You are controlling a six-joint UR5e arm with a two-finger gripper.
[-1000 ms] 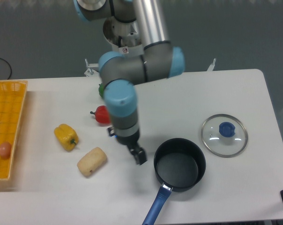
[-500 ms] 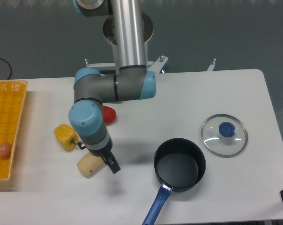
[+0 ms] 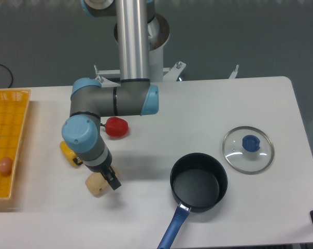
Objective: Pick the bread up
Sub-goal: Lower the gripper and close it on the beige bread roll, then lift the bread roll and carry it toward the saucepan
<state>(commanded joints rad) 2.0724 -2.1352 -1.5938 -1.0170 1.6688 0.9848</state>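
A single fixed camera looks steeply down from above the near edge of the white desk [image 3: 208, 104], facing the arm's base at the far edge.

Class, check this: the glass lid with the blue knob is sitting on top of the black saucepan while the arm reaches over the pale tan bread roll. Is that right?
Not quite. In the camera view the glass lid with the blue knob lies flat on the white table, to the right of the open black saucepan and apart from it. The rest holds: the gripper is over the pale tan bread roll.
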